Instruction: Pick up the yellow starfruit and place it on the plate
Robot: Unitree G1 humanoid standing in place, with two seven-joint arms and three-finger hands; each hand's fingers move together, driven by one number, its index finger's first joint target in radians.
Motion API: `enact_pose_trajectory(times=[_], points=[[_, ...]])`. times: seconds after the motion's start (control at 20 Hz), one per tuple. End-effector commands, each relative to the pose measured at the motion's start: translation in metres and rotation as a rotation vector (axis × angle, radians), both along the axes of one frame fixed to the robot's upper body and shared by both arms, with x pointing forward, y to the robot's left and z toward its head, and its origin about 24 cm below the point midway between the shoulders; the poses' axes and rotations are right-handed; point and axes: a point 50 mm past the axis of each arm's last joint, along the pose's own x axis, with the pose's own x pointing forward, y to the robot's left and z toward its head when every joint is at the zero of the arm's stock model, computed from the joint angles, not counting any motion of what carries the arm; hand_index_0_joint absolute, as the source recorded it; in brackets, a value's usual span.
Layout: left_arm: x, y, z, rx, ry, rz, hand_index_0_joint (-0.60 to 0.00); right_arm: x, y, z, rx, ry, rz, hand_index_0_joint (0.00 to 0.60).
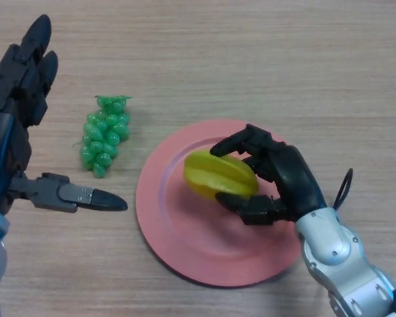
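- My right hand (287, 175) has its fingers and thumb curled round the starfruit (219, 176), which sits over the middle of the plate (185, 247).
- I judge the carry done; I can't tell whether the fruit rests on the plate yet.
- Left to do: let go and pull clear.
- My left hand (23, 86) is idle, fingers straight, beside the grapes (105, 135).

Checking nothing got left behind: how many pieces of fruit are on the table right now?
2. The yellow ridged starfruit is over the pink round plate, held in the right hand. The green plastic grape bunch lies on the wooden table, left of the plate.
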Motion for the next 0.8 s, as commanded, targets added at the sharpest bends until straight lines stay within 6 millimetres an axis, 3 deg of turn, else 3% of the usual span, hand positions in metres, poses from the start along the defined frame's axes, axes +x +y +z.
enact_pose_trajectory(times=[0.05, 0.1, 0.2, 0.35, 0.5, 0.8], points=[[-0.012, 0.007, 0.034, 0.027, -0.216, 0.017, 0.000, 0.002, 0.005, 0.034, 0.081, -0.155, 0.048, 0.350], [-0.011, 0.009, 0.037, 0.034, -0.228, 0.028, 0.000, -0.001, 0.006, 0.037, 0.083, -0.141, 0.064, 0.200], [-0.012, 0.010, 0.042, 0.059, -0.256, 0.047, 0.000, -0.004, 0.007, 0.053, 0.123, -0.154, 0.092, 0.000], [-0.013, 0.008, 0.040, 0.056, -0.268, 0.046, 0.000, -0.007, 0.002, 0.076, 0.143, -0.220, 0.111, 0.000], [-0.013, 0.005, 0.038, 0.048, -0.245, 0.023, 0.000, -0.018, -0.015, 0.104, 0.154, -0.317, 0.107, 0.000], [-0.013, -0.001, 0.037, 0.058, -0.232, -0.016, 0.000, -0.042, -0.052, 0.134, 0.183, -0.402, 0.041, 0.000]])
